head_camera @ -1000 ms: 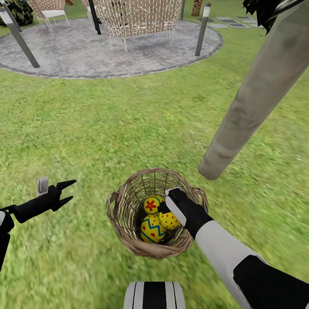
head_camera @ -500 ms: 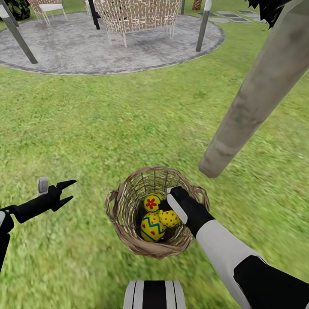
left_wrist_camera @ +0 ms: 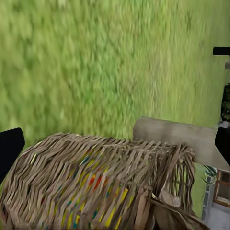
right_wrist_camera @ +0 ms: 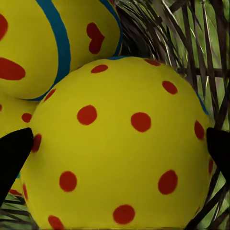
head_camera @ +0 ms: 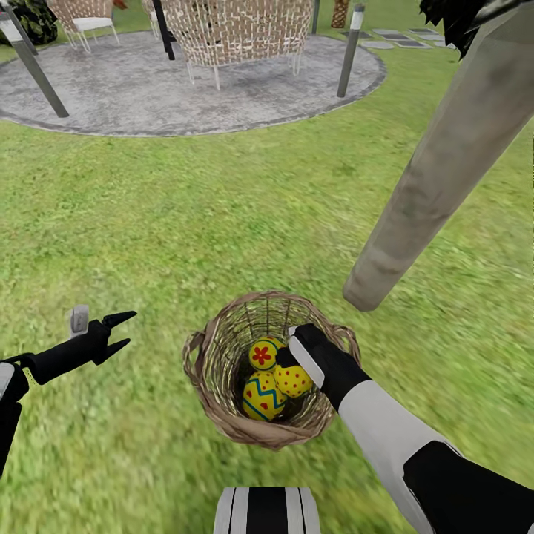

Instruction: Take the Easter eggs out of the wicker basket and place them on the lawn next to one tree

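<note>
Nothing moved much: right tool (head_camera: 285, 361) still spread wide around dotted egg (head_camera: 293, 380) inside wicker basket (head_camera: 222, 348); left tool (head_camera: 121, 333) open beside basket.

No readable text, no labels, brands, numbers or signs anywhere, painted dots, zigzags and a flower on the Easter eggs (head_camera: 276, 375) only, no lettering

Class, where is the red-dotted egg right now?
In the head view the red-dotted egg lies in the wicker basket, right of the zigzag egg, under the right claw.
</note>
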Motion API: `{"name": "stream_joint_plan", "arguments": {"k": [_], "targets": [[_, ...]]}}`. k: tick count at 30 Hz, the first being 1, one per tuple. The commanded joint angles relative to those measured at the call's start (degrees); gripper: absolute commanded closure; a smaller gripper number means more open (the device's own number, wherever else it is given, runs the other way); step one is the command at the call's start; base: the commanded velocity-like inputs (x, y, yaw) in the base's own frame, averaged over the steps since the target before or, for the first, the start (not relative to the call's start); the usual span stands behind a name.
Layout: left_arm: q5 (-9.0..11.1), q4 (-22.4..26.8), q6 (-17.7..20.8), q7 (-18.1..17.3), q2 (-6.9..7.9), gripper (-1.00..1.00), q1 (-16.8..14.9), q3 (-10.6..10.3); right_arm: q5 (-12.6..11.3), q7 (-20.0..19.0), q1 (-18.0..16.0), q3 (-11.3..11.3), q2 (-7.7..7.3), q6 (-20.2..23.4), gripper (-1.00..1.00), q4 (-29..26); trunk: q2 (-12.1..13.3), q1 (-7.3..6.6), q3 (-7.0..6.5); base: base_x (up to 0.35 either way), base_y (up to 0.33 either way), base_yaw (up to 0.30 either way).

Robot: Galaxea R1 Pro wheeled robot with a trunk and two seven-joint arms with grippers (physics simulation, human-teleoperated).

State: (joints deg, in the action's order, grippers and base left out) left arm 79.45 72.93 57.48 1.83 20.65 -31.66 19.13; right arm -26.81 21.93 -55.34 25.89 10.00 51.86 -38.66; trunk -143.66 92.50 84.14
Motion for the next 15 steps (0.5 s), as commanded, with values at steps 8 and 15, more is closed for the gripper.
{"name": "stream_joint_plan", "arguments": {"k": [8, 15], "targets": [[0.17, 0.11, 0.27, 0.2, 0.0, -1.0, -0.03, -0.06, -0.7, 0.57, -0.03, 0.13, 0.0, 0.08, 1.0, -0.02, 0.0, -0.03, -0.19, 0.0, 0.0, 0.0], [0.17, 0.11, 0.27, 0.2, 0.0, -1.0, -0.04, -0.06, -0.7, 0.57, -0.03, 0.13, 0.0, 0.08, 1.0, -0.02, 0.04, -0.11, -0.85, 0.0, 0.0, 0.0]]}}
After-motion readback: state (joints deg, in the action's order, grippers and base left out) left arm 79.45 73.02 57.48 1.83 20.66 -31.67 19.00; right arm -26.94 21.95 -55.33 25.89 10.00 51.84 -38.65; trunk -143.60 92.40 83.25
